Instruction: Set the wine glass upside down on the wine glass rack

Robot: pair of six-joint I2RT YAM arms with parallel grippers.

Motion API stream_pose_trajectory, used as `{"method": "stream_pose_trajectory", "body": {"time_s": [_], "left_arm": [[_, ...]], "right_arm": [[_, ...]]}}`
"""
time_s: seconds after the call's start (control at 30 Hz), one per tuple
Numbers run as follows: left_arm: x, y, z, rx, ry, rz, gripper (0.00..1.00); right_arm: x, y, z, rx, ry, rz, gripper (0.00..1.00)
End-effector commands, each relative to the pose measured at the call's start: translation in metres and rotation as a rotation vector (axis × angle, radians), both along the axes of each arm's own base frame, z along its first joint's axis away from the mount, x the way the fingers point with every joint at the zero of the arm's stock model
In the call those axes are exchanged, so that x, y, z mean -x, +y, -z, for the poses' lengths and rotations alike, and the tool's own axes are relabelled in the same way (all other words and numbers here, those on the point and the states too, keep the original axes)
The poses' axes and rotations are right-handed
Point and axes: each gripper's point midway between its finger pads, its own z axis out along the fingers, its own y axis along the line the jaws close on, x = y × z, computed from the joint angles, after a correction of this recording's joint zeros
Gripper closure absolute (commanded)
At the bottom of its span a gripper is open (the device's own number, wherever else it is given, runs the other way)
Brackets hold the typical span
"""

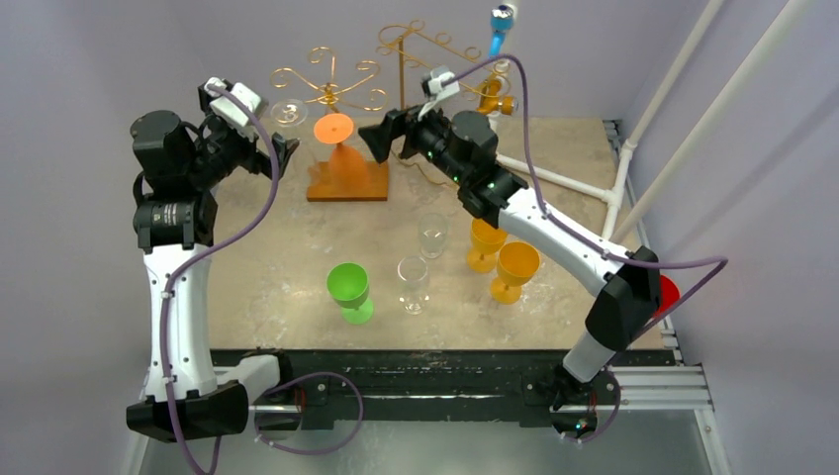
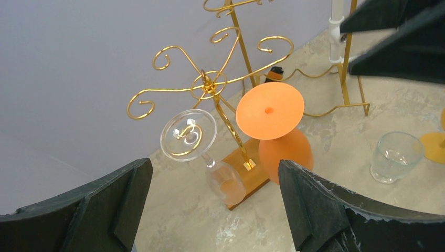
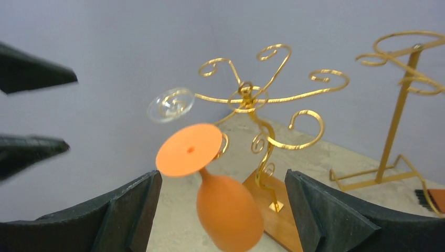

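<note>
An orange wine glass (image 1: 337,148) hangs upside down on the gold scroll rack (image 1: 327,83), foot up. In the right wrist view it (image 3: 231,211) looks blurred, straight ahead of my right gripper (image 3: 223,215), whose jaws stand wide open and touch nothing. A clear wine glass (image 2: 229,184) hangs upside down from a neighbouring hook of the rack (image 2: 210,84), ahead of my left gripper (image 2: 215,210), also wide open and empty. From above, the left gripper (image 1: 283,153) sits left of the rack and the right gripper (image 1: 380,139) right of it.
The rack's wooden base (image 1: 346,183) rests at mid back. A second gold rack (image 1: 416,45) stands behind the right arm. On the table stand a green glass (image 1: 349,292), two clear glasses (image 1: 414,284) (image 1: 431,235) and two orange glasses (image 1: 516,269) (image 1: 485,244).
</note>
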Motion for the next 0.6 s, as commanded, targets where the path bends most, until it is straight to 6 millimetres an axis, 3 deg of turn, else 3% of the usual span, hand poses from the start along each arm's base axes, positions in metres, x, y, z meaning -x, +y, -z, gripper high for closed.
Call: {"method": "stream_pose_trajectory", "body": {"time_s": [0.0, 0.23, 0.4, 0.57], "left_arm": [[-0.005, -0.002, -0.005, 0.010, -0.031, 0.009, 0.02], [0.002, 0.000, -0.009, -0.001, -0.053, -0.007, 0.01], [0.000, 0.007, -0.004, -0.029, -0.055, -0.041, 0.01], [-0.001, 0.009, 0.001, -0.035, -0.039, -0.052, 0.01]], "right_arm": [[-0.016, -0.010, -0.034, 0.026, 0.072, 0.096, 0.01], [-0.042, 0.007, -0.034, 0.134, 0.117, 0.164, 0.02], [-0.048, 0.025, -0.014, 0.195, 0.147, 0.162, 0.03], [-0.051, 0.030, 0.006, 0.248, 0.160, 0.158, 0.05]]}}
